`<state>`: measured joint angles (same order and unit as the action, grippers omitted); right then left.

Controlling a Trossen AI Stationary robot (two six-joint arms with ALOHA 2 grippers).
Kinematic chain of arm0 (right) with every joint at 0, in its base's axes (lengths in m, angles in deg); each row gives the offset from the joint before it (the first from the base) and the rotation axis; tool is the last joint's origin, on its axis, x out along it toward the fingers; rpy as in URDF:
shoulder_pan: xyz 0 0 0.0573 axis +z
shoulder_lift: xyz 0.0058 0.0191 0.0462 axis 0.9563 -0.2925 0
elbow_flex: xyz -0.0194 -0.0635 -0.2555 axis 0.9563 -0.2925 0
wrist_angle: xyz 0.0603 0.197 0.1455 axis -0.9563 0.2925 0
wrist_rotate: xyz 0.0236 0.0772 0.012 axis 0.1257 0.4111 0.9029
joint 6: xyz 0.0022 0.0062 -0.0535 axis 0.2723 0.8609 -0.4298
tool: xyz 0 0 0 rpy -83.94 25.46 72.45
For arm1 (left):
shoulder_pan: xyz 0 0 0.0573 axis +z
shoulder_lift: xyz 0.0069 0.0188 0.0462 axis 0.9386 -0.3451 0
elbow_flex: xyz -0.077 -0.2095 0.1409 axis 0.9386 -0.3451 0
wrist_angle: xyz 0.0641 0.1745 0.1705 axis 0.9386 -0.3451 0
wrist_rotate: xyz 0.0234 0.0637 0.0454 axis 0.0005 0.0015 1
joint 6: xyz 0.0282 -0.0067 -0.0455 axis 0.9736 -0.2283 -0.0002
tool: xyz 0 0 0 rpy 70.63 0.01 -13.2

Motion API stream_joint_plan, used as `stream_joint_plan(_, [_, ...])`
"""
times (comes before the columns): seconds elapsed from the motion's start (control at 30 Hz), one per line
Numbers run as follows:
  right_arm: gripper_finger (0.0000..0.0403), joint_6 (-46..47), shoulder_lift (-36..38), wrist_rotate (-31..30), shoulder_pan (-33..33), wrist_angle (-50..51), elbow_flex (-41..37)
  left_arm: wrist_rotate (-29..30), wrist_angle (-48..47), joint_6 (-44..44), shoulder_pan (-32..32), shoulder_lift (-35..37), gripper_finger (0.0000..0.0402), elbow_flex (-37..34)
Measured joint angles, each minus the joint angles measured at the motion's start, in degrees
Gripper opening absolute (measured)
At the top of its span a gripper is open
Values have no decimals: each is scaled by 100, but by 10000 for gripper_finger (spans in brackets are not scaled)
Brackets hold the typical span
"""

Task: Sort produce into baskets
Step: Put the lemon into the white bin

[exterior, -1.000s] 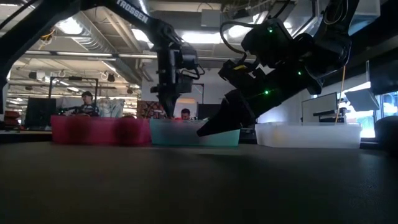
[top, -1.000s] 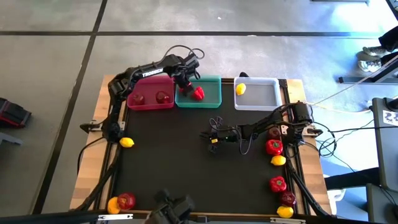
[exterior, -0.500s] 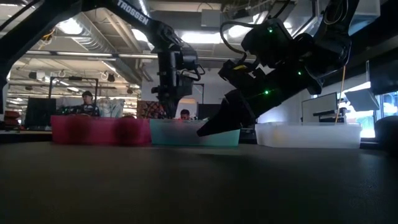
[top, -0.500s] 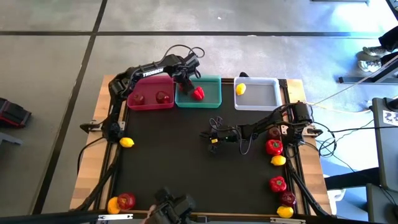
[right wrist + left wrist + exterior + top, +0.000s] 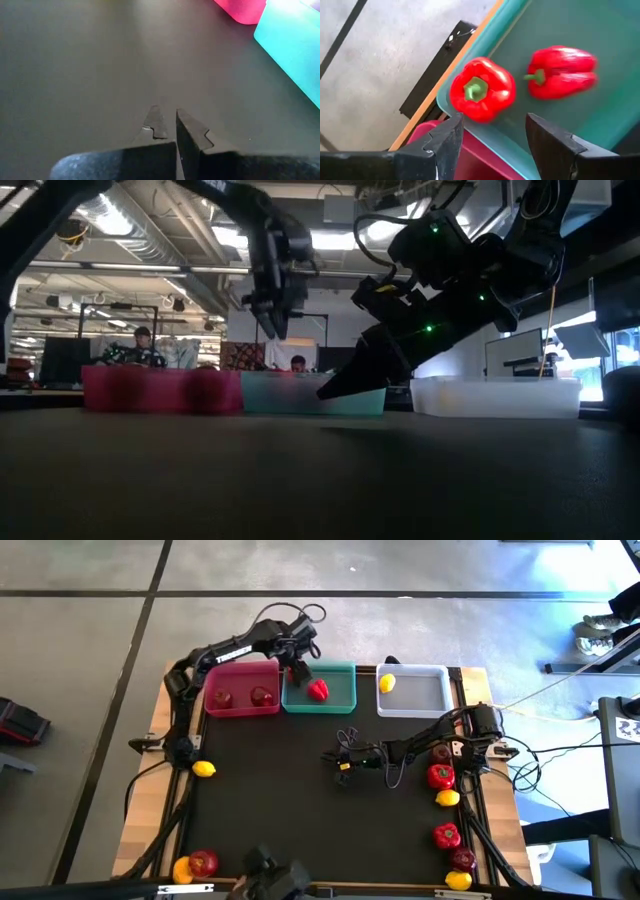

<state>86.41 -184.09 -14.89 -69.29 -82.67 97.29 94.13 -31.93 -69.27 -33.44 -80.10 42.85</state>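
Near edge of table: apple at 7 o'clock. Centre: right tool, fingers pressed together, empty. Far edge, 12 o'clock: left tool, fingers spread, empty, above two peppers in the teal basket.

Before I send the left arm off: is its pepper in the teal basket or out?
In. Two peppers lie in the teal basket, and the left gripper is open above them, holding nothing.
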Motion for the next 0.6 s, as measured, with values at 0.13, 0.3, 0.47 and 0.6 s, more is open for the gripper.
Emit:
stream_joint_plan(0.13, [1,0,0,0,0,-15,0,-229,-164,-7,-198,417,210,1])
stream_joint_plan(0.3, [1,2,0,0,2,-13,0,-254,-542,-181,-578,891,210,1])
stream_joint_plan(0.47, [1,197,0,4,2,-15,0,-269,-873,-269,-1110,1276,210,1])
stream_joint_plan(0.6, [1,203,0,108,2,-16,0,-269,-1214,-458,-1554,1546,210,1])
